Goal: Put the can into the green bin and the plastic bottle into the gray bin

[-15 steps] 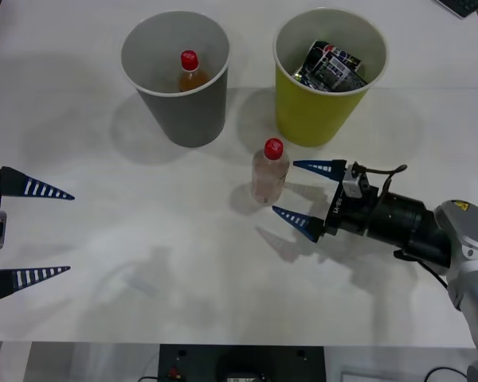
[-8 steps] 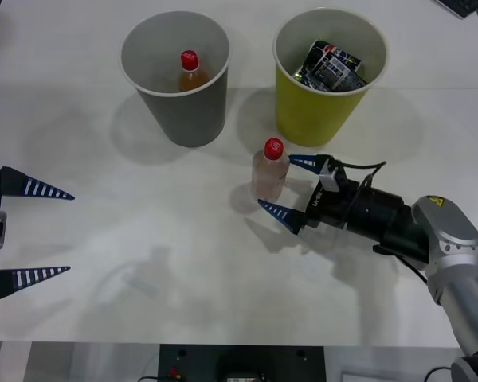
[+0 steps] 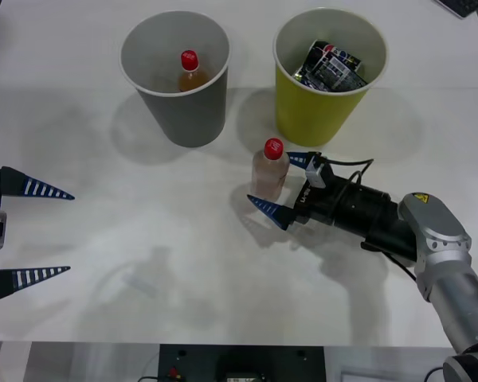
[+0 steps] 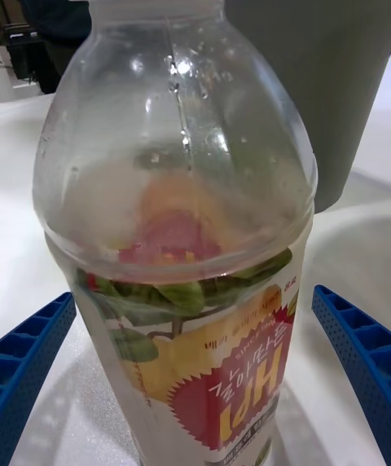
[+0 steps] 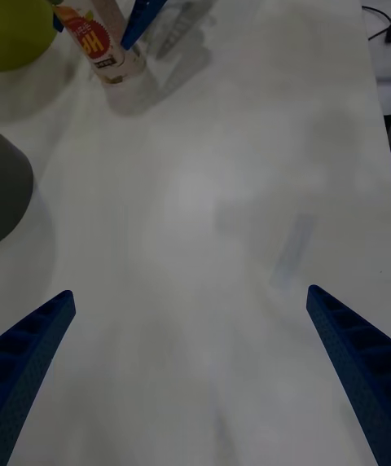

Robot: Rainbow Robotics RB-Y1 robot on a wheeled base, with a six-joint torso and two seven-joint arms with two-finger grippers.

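Front view, change: right gripper (image 3: 276, 185) now closer than a moment ago, blue fingers apart, one on each side of the plastic bottle (image 3: 269, 170), not squeezing yet.
Front view, meaning: looks ready to close and lift.
Front view, bottle: upright on the white table (image 3: 183, 263), just in front of the green bin (image 3: 328, 76), near the gray bin (image 3: 175, 76).
Front view, can: the can (image 3: 330, 66) already inside the green bin, so that part looks done.
Front view, gray bin: open top, with an orange bottle (image 3: 191, 72) inside, still room beside it.
Front view, left gripper (image 3: 28, 232): parked at the table's left edge as before, fingers wide apart.
Right wrist view: bottle between the two blue fingers (image 4: 34, 360), gaps on both sides.
Left wrist view: bare table ahead, bottle far off, well apart.
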